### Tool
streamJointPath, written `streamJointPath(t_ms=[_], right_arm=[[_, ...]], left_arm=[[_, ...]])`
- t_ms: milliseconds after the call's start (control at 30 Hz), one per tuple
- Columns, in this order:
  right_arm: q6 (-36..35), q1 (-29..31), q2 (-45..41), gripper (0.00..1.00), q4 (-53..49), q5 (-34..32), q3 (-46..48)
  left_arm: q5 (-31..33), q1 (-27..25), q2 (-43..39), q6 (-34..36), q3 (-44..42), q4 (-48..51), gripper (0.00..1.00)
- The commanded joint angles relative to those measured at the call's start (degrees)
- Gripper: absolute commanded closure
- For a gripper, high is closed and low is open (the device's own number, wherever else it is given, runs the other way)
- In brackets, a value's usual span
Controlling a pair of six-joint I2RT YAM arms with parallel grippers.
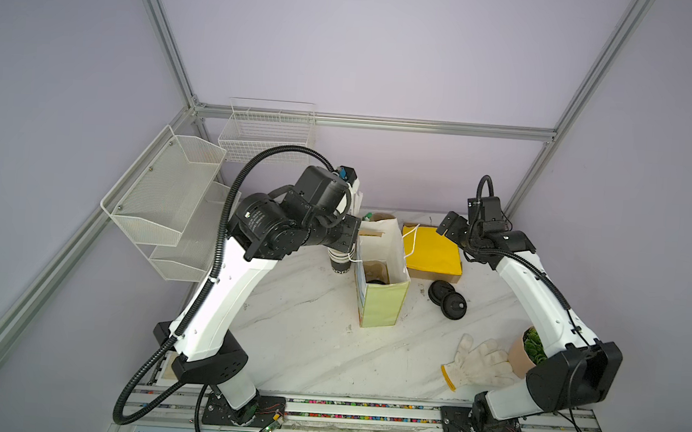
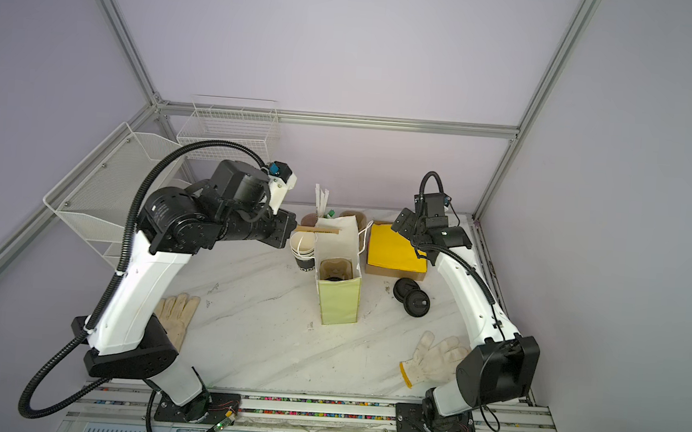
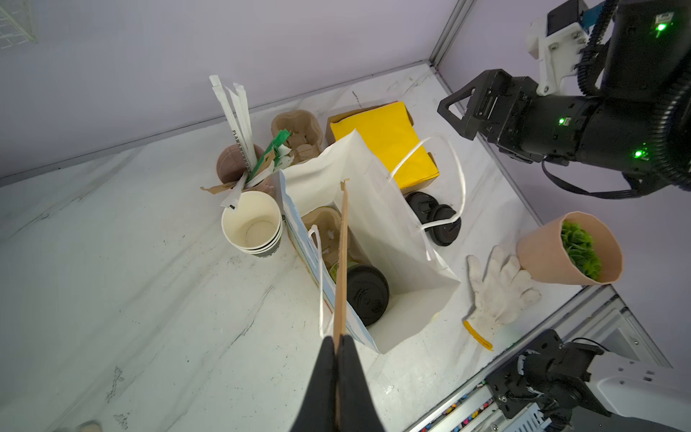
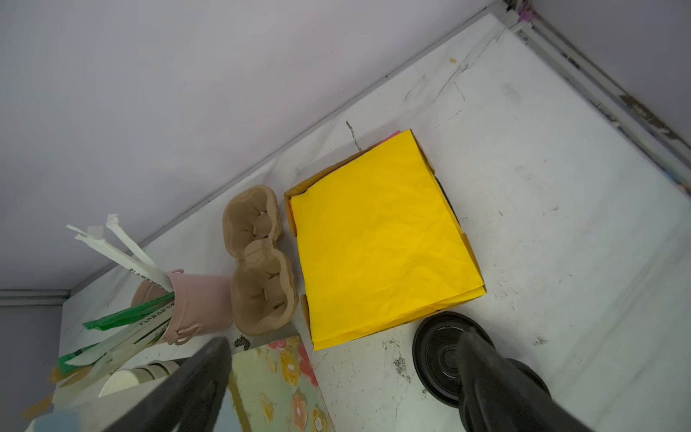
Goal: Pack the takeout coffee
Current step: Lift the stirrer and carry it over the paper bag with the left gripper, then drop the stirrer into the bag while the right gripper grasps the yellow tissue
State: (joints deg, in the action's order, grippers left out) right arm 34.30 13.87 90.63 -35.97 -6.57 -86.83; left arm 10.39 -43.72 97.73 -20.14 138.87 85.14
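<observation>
A: Left claw [image 3: 337, 339] first. State?

B: Clenched on one end of a thin brown stick [image 3: 342, 262]. In both top views the stick's long axis runs nine to three, level, across the back of the paper bag's [image 3: 374, 209] open mouth.

A: Where is the takeout coffee [image 3: 366, 295]?

B: Already inside the bag, black lid on and a strip of green side showing. It is seated in a pulp carrier [image 3: 321, 220], I think in the pocket toward six o'clock. I judge its axis to be upright. In a top view it lies at about four o'clock from the left claw, and lower.

A: Right claw [image 4: 346, 339]?

B: Released, jaws wide, holding nothing, hanging over the yellow paper [image 4: 381, 239]. The coffee is at about eight o'clock from it. The left claw is nearer, right at the bag's mouth.

A: What does the next move depend on?

B: My guess is that the stick's free end must tip from level to steep, to drop in beside the cup.

A: Counts, left to right?

B: One glove [image 2: 177, 313]. One stack of nested cups [image 3: 250, 224], three rims showing. One pink cup [image 4: 198, 303] of wrapped straws. One bag. One coffee. A second carrier [image 4: 258, 258] on the table, so two carriers. Two loose lids [image 1: 441, 292]. A second glove [image 2: 434, 358]. One potted plant [image 3: 568, 250].
</observation>
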Motion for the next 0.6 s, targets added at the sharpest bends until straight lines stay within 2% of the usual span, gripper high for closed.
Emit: streamJointPath(t_ms=[0, 267, 433, 567], right_arm=[[1.6, -0.4, 5.4, 0.03, 2.0, -1.0, -1.6], [1.9, -1.4, 22.1, 0.05, 5.2, -1.0, -5.2], [0.8, -1.7, 28.1, 0.15, 6.8, -0.2, -8.0], [-0.1, -1.8, 30.7, 0.25, 7.4, -0.2, -8.9]], left_arm=[[3.9, -0.6, 3.6, 2.5, 3.4, 0.1, 1.00], [7.5, -1.0, 11.7, 2.5, 6.9, -0.8, 1.00], [9.0, -1.3, 13.3, 2.5, 4.7, -3.3, 1.00], [10.0, -1.3, 14.2, 2.6, 2.7, -4.8, 0.92]])
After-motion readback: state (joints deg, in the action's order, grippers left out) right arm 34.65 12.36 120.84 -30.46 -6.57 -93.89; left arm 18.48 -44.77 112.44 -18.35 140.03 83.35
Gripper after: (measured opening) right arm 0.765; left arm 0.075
